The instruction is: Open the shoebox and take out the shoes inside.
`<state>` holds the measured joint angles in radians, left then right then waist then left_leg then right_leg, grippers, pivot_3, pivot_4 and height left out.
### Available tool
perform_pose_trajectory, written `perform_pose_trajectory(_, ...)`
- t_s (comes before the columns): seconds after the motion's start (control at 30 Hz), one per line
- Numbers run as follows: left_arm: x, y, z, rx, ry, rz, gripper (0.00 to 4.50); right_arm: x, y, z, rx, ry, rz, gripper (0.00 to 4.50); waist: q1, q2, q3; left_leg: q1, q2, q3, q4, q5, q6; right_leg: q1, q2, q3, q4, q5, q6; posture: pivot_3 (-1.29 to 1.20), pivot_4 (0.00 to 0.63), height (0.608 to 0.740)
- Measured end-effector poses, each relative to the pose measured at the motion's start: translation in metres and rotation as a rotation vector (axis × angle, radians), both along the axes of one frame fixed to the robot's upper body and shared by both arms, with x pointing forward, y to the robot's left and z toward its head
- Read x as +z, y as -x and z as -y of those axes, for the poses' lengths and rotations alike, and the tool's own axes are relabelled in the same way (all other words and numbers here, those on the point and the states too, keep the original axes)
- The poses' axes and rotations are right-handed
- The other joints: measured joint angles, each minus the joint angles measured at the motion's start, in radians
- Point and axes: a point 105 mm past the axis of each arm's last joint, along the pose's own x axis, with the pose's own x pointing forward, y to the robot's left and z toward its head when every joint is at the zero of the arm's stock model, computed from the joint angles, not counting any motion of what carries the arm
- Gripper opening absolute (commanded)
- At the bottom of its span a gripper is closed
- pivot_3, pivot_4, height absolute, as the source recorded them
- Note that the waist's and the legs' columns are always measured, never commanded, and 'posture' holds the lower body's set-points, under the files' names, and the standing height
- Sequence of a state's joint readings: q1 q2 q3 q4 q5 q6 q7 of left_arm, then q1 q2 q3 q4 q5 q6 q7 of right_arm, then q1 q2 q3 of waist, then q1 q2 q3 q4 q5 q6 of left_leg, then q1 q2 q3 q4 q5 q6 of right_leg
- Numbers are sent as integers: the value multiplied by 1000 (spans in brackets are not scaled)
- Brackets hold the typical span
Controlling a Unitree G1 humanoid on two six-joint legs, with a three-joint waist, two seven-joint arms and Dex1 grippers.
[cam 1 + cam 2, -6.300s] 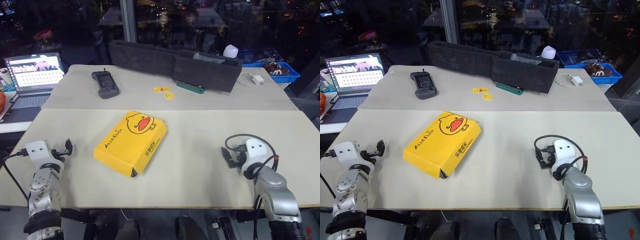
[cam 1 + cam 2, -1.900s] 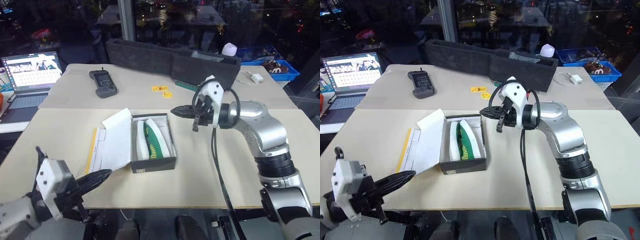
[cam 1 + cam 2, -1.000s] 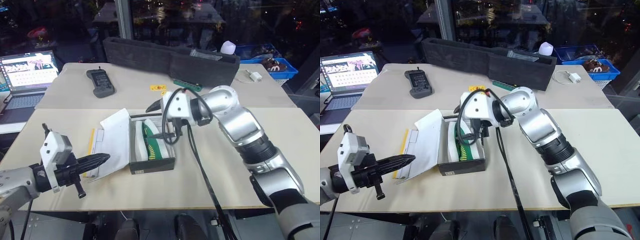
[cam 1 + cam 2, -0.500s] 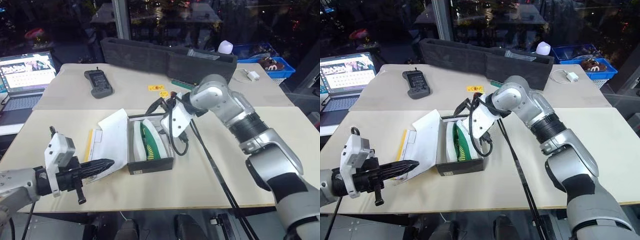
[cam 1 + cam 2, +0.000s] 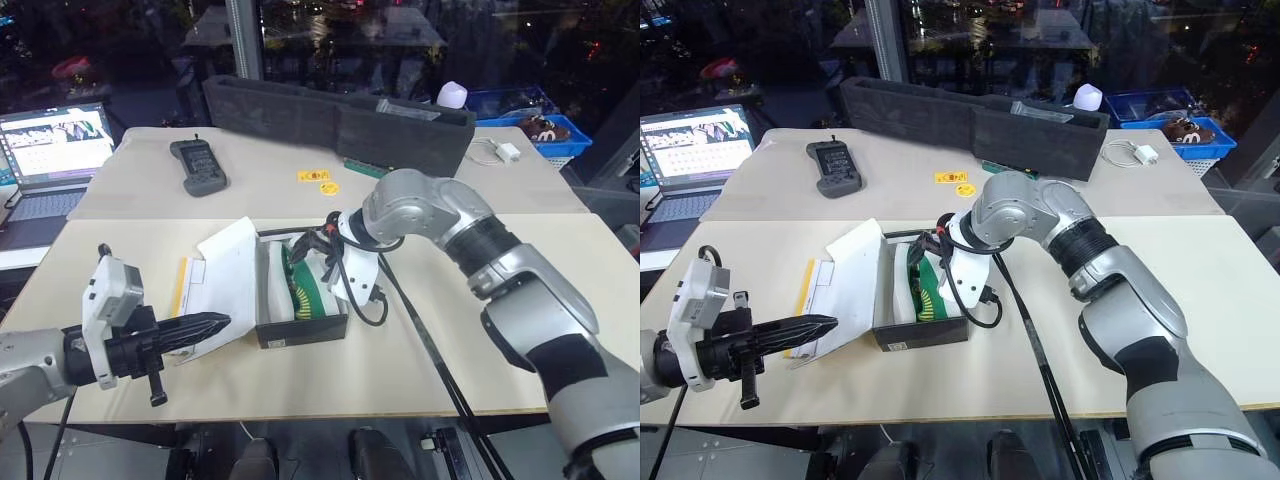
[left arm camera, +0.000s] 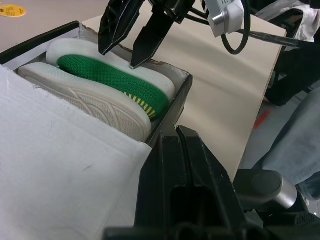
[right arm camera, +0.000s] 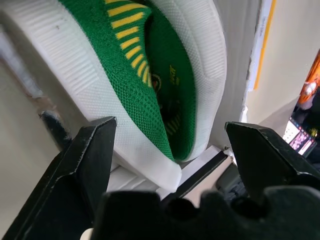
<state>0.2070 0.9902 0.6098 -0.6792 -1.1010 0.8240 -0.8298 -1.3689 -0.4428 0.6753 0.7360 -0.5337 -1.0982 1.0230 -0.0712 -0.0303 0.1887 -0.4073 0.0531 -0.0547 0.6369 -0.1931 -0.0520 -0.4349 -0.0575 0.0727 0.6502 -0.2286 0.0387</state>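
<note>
The shoebox (image 5: 300, 331) lies open mid-table, its lid (image 5: 228, 268) folded out to the left with the white inside facing up. Two green shoes (image 5: 298, 285) with whitish soles lie side by side inside it. My right gripper (image 5: 308, 250) is open and tipped down into the box, and in the right wrist view its fingers (image 7: 92, 150) stand on either side of a green shoe (image 7: 150, 90) without pinching it. In the left wrist view the right gripper's fingertips (image 6: 132, 62) hover just above that shoe (image 6: 110, 80). My left gripper (image 5: 215, 322) is shut and empty, pointing at the lid's near edge.
A long black foam tray (image 5: 340, 120) stands across the back. A dark handheld device (image 5: 198, 165) and yellow stickers (image 5: 318, 178) lie behind the box. A laptop (image 5: 55, 150) is at far left, and a white charger (image 5: 505, 152) and blue basket (image 5: 545, 130) at back right.
My right gripper has rolled over and come up over the box, closing in over the green shoe. The left gripper has risen, turned and shut.
</note>
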Motion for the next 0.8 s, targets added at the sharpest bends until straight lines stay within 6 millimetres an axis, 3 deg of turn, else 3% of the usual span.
perform_pose_trajectory(0.3,0,-2,-1,26,10,5,0,6,-9,0,-18,-16,36,4166,1,0,0,0,0,0,0,0,0,0,0,0,1,1,-2,0,150,715)
perform_pose_trajectory(0.6,0,-3,0,30,13,8,0,-30,-15,9,-27,26,33,4166,2,0,0,3,-1,-1,0,0,0,-1,0,0,10,-3,-6,0,150,715)
perform_pose_trajectory(0.77,-1,-3,1,31,16,6,0,-41,-15,10,-19,25,37,4166,2,-1,-1,9,-1,-1,1,0,0,6,0,0,11,-6,-4,0,150,715)
perform_pose_trajectory(0.8,-1,-3,1,30,17,4,0,-42,-15,10,-19,22,36,3927,2,-1,-1,12,-1,-1,1,0,0,9,0,0,11,-9,-1,0,150,715)
